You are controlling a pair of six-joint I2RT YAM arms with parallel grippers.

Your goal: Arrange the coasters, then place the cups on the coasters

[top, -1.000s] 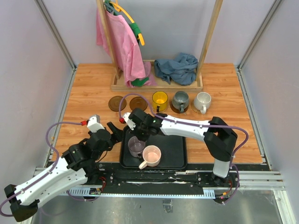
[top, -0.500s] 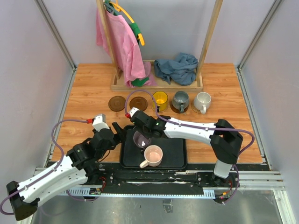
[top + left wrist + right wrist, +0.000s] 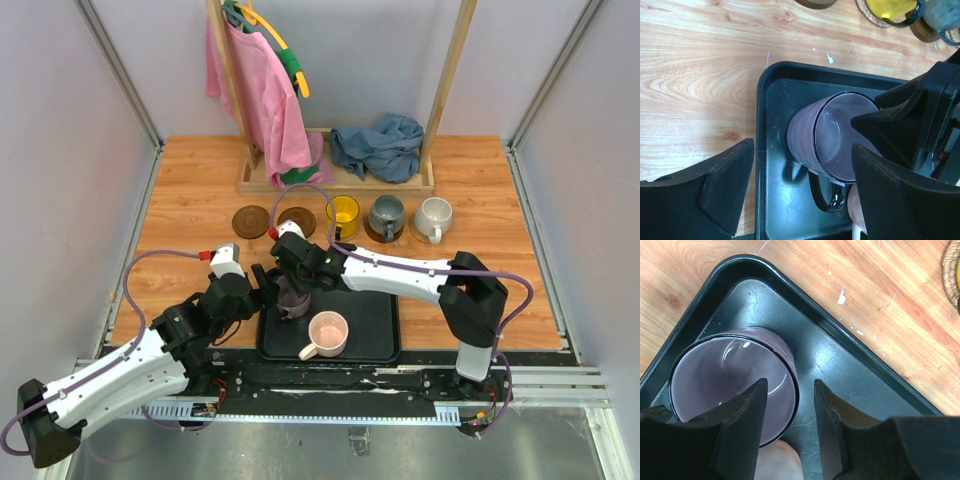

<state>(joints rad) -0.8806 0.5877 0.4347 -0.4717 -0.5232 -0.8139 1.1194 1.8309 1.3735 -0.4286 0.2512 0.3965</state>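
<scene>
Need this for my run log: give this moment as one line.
right gripper: open, straddling purple cup wall | left gripper: open, near that cup | purple cup: in tray, beside pink cup

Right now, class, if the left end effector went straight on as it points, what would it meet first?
Most likely the purple mug in the black tray, dead ahead of the left end effector; depth unclear.

The top external camera sits high above the near edge of the table, looking down and forward over all of it. Each wrist camera looks steeply down from close range onto the left part of the black tray. All three share the purple cup; the right wrist view seems nearest, almost over its rim.
</scene>
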